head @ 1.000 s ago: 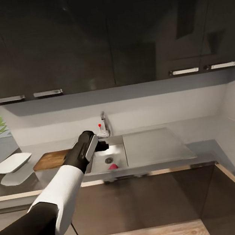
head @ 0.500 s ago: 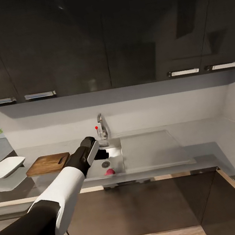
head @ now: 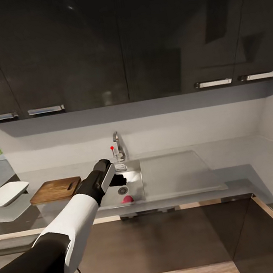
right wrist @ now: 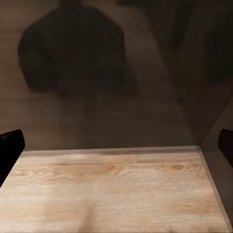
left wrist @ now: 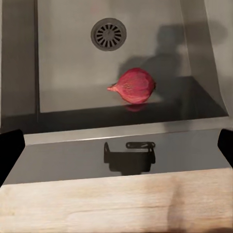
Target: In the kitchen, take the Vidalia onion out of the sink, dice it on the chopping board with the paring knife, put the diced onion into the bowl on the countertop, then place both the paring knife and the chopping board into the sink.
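There, in the head view, the left arm reached out over the sink [head: 133,185], its left gripper [head: 120,179] hanging above the basin near the tap [head: 117,146] with the red knob. The onion [head: 126,199] lay on the basin floor against the front wall, close to the round drain [head: 122,190] and apart from it. In the left wrist view the onion [left wrist: 134,86] rested on its side near the front wall of the sink [left wrist: 63,63], its pointed tip turned sideways, with the drain [left wrist: 108,34] farther back; the two dark fingertips [left wrist: 9,150] sat wide apart at the picture's edges, so the left gripper [left wrist: 116,150] was spread and gripped nothing. On the countertop [head: 21,216], beside the sink's left edge, lay the chopping board [head: 56,190], and the white bowl [head: 6,193] stood just beyond the board, toward the counter's far left end. The drainboard [head: 176,176] stretched flat on the right side of the basin. In the right wrist view the right gripper [right wrist: 116,145] had its fingertips [right wrist: 10,145] set wide apart, released, above a pale wooden floor [right wrist: 116,194] and a dark cabinet front [right wrist: 97,73].
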Controlling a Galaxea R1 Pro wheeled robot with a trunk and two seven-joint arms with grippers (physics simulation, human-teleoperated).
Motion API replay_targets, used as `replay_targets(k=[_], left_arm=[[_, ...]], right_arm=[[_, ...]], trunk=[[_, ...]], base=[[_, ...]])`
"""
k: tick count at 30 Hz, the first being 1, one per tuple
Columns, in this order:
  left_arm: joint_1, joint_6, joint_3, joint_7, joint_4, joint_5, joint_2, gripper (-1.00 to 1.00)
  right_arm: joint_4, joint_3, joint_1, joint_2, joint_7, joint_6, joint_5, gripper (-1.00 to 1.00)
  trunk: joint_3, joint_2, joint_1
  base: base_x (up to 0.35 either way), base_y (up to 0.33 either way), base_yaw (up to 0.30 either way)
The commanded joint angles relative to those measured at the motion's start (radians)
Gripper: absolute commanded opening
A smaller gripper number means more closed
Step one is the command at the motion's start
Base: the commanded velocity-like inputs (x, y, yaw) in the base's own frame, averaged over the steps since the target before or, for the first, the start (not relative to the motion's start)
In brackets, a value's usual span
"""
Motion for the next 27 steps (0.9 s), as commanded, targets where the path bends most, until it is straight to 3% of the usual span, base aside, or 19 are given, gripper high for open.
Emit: replay_targets(k=[1,24,27], left_arm=[[-0.001,0.003,-0.005,0.009,0.001,0.010,0.001,1.00],[0.000,0.002,-0.005,0.006,0.076,0.011,-0.002,1.00],[0.000,0.002,-0.005,-0.022,0.107,0.011,-0.002,1.00]], right_arm=[[-0.001,-0.004,0.000,0.001,-0.005,0.000,0.011,1.00],[-0.001,-0.004,0.000,0.001,-0.005,0.000,0.012,1.00],[-0.001,-0.004,0.000,0.001,-0.005,0.000,0.012,1.00]], trunk=[[-0.002,-0.002,0.001],[-0.028,-0.002,0.001],[-0.032,-0.002,0.001]], base=[[0.000,0.000,0.000],[0.117,-0.005,0.000],[0.092,0.000,0.000]])
